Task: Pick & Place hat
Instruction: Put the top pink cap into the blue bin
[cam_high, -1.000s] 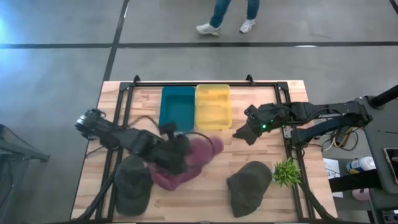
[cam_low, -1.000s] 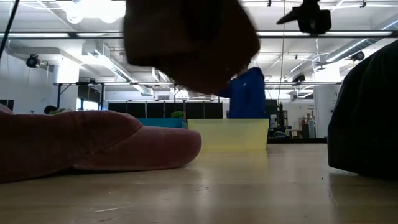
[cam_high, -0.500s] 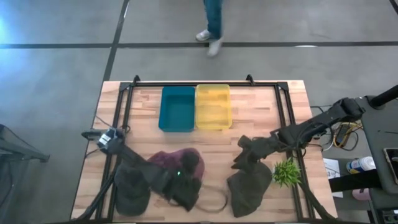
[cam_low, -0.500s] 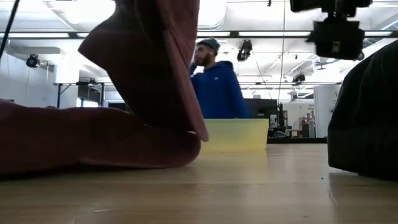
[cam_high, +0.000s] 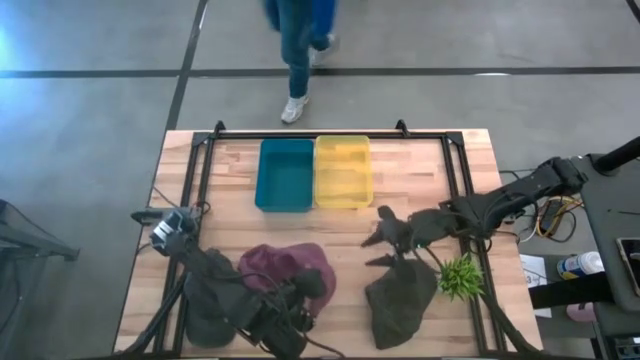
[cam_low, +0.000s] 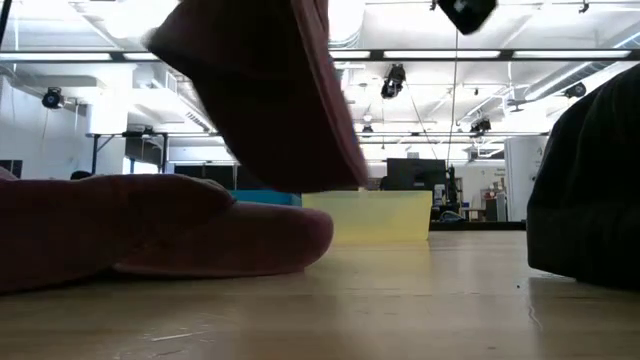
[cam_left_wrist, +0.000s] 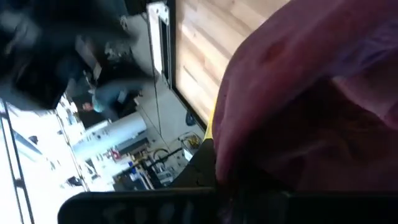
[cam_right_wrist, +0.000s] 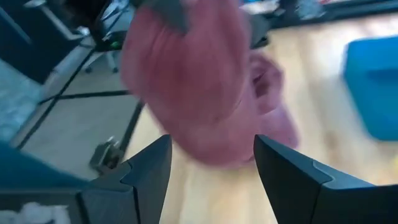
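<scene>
The wooden table (cam_high: 420, 170) carries two bins side by side at its far edge, a blue bin (cam_high: 285, 175) and a yellow bin (cam_high: 343, 171). Two maroon hats are at the near left of the table, one lifted off the surface and one resting flat. A dark hat (cam_high: 400, 298) lies near right, another dark hat (cam_high: 205, 300) near left, and a small green plant (cam_high: 461, 276) beside the right one. The left gripper (cam_high: 290, 310) is clamped on the lifted maroon hat. The right gripper (cam_right_wrist: 211, 168) hovers above the table's middle right, fingers (cam_right_wrist: 149, 168) apart and empty. A person (cam_high: 297, 45) walks beyond the table.
</scene>
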